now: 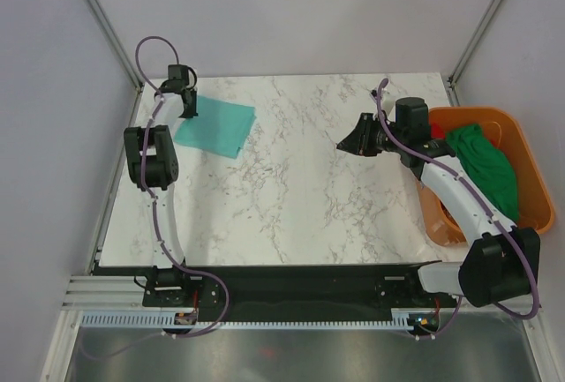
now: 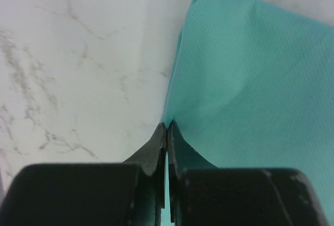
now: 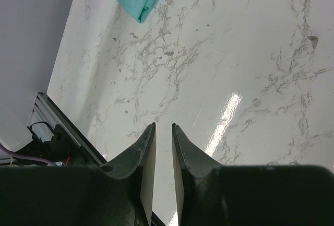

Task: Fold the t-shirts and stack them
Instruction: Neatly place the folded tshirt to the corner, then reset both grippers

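A light teal t-shirt (image 1: 216,126) lies folded into a flat rectangle at the table's far left. My left gripper (image 1: 187,104) stands at the middle of its left edge. In the left wrist view the left gripper (image 2: 167,125) has its jaws pressed together on the teal t-shirt's (image 2: 250,80) left edge, with teal cloth showing in the slit between them. My right gripper (image 1: 346,144) hovers over bare marble right of centre. In its own view the right gripper (image 3: 163,126) is narrowly open and holds nothing. A dark green t-shirt (image 1: 485,166) and a bit of a red one (image 1: 439,128) lie in the tub.
An orange plastic tub (image 1: 534,183) sits at the table's right edge, beside the right arm. The white marble table (image 1: 300,188) is walled on the left, back and right. A black rail (image 1: 291,280) with both arm bases runs along the near edge.
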Available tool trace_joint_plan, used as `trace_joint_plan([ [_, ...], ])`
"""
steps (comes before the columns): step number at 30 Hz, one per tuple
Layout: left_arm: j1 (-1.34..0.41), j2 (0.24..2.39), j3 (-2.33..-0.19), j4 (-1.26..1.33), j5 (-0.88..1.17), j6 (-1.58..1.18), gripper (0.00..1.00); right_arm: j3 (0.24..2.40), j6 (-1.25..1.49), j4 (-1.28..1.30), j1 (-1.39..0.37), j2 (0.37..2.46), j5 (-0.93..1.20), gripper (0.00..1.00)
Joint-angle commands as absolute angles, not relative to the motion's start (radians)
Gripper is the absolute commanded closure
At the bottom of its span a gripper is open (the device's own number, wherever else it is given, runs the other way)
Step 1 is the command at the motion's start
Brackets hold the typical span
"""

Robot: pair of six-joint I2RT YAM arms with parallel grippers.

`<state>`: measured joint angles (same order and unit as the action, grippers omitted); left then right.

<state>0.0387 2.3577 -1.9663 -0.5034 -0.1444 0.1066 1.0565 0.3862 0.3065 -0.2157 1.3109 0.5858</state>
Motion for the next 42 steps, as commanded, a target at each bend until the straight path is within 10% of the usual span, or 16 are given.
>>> trace_joint_plan([
  [1, 0.103, 2.426, -2.089, -0.499, -0.236, 0.195, 0.98, 1.061, 0.374, 0.252, -0.213, 1.313, 0.589, 0.74],
  [22, 0.235, 2.606, -2.418, -0.497, -0.336, 0.124, 0.96, 1.077, 0.374, 0.252, -0.213, 1.401, 0.609, 0.75],
  [26, 0.235, 2.531, -2.335, -0.497, -0.365, 0.065, 0.61, 1.077, 0.37, 0.255, -0.215, 1.382, 0.586, 0.73],
  [34, 0.209, 2.12, -1.959, -0.499, -0.097, -0.115, 0.35, 1.114, 0.368, 0.33, -0.213, 1.304, 0.491, 0.64],
  [35, 0.203, 2.068, -1.913, -0.499, -0.057, -0.144, 0.17, 1.114, 0.374, 0.333, -0.213, 1.283, 0.488, 0.6],
  [39, 0.141, 1.858, -1.706, -0.497, 0.145, -0.196, 0.12, 1.127, 0.373, 0.396, -0.213, 1.227, 0.466, 0.4],
  [40, 0.114, 1.814, -1.639, -0.5, 0.231, -0.201, 0.05, 1.141, 0.367, 0.443, -0.215, 1.201, 0.45, 0.06],
  [42, 0.086, 1.676, -1.524, -0.497, 0.349, -0.232, 0.02, 1.158, 0.359, 0.483, -0.215, 1.171, 0.399, 0.02],
])
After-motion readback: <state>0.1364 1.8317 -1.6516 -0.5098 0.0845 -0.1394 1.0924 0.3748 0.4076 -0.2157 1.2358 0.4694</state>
